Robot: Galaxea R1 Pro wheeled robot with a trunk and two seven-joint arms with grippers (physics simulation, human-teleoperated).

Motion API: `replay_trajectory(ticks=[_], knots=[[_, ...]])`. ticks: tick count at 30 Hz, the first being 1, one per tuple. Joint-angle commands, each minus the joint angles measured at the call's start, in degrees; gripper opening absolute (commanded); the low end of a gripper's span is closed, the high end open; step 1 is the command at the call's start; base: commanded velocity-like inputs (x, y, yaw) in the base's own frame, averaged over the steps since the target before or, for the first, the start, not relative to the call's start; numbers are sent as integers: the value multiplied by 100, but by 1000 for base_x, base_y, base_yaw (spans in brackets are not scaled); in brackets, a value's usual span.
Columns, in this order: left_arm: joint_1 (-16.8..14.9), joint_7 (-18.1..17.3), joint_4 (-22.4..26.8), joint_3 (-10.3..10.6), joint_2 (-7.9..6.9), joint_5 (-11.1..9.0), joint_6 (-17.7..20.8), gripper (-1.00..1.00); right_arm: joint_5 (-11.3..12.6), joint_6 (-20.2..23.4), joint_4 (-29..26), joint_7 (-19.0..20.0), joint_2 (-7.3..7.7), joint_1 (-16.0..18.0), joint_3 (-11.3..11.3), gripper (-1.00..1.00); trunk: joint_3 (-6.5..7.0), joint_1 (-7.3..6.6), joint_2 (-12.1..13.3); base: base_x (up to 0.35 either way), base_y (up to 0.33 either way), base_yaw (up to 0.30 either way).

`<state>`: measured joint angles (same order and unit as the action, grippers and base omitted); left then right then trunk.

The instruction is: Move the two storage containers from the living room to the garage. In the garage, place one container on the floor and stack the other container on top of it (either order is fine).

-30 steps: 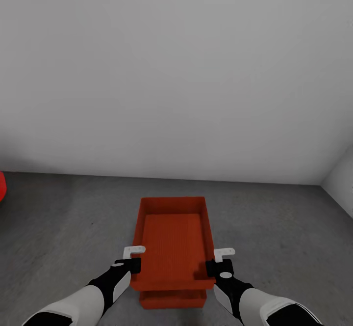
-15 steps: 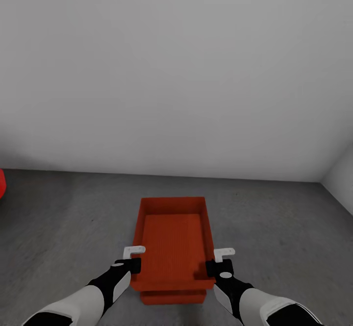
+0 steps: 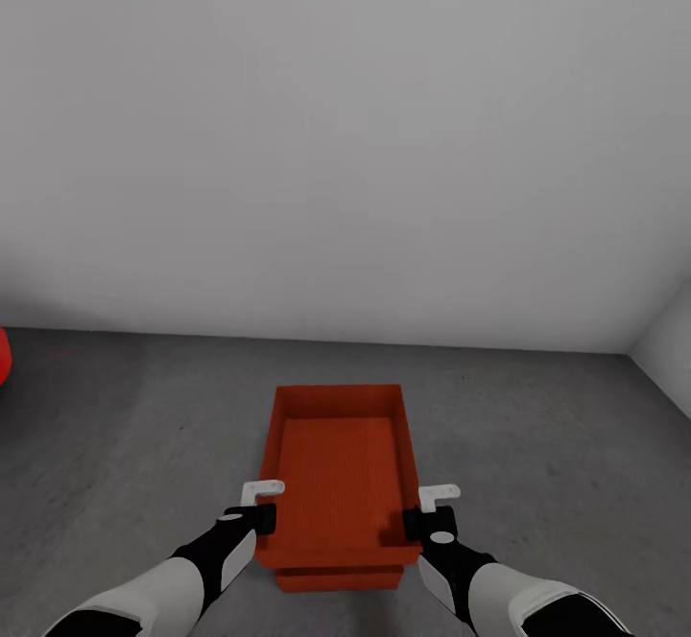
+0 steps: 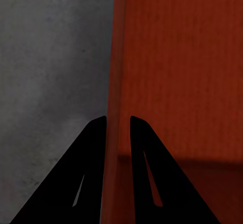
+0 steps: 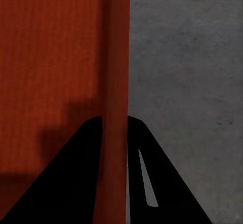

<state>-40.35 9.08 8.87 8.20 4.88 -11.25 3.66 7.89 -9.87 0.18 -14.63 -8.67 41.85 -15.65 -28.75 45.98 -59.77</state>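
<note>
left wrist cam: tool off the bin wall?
No, the left tool has one finger on each side of the upper container wall, gripping it.

White forearms, black wrists, white fingers (image 3: 261, 489), black in wrist views

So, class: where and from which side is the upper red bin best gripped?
Grip the upper container by its two long side walls, from above. It is lidless with thin upright rims, and the left gripper and right gripper each straddle one wall.
</note>
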Motion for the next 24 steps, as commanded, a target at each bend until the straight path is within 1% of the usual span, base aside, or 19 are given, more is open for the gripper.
replay_trajectory(ticks=[1, 19, 24], knots=[[-7, 68, 35, -348, -497, 62, -23, -100, 17, 3, 9, 4, -3, -1, 247, -100, -5, 0, -4, 0, 0, 0], [-7, 68, 36, -346, -488, 62, -23, -100, 11, 11, 9, 4, -8, -1, 247, -100, -6, 0, -4, 0, 0, 0], [-6, 68, 36, -346, -481, 62, -23, -100, 11, 12, 9, 4, -6, -1, 247, -100, -29, 0, -4, 0, 0, 0]])
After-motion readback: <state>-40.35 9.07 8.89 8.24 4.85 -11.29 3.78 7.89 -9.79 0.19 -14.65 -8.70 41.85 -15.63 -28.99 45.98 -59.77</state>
